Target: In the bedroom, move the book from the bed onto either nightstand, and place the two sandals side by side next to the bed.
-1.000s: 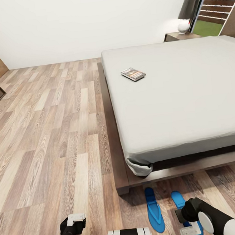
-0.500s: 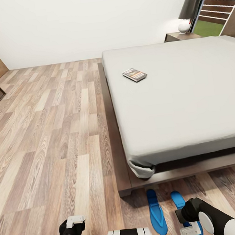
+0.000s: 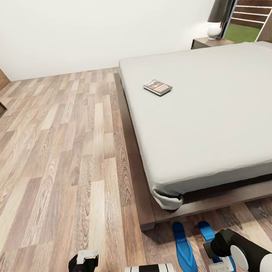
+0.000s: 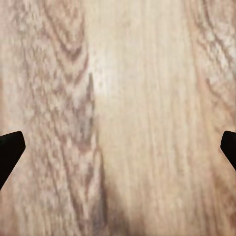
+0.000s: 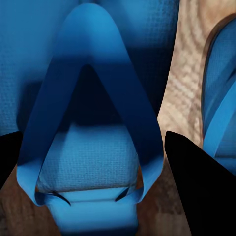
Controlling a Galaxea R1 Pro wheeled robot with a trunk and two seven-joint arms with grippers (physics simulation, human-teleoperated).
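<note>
The book (image 3: 158,87) lies flat on the pale grey mattress of the bed (image 3: 217,115), near the edge facing the open floor (image 3: 58,151). Far beyond it a nightstand (image 3: 210,42) carries a lamp (image 3: 218,16) by the window. At the foot of the bed two blue sandals lie side by side on the planks: one sandal (image 3: 184,248) in plain sight, the other sandal (image 3: 206,230) partly under the right gripper (image 3: 222,265), whose fingers (image 5: 199,189) are spread wide around its thong strap. The left gripper (image 3: 87,257) hangs open above bare wood.
</note>
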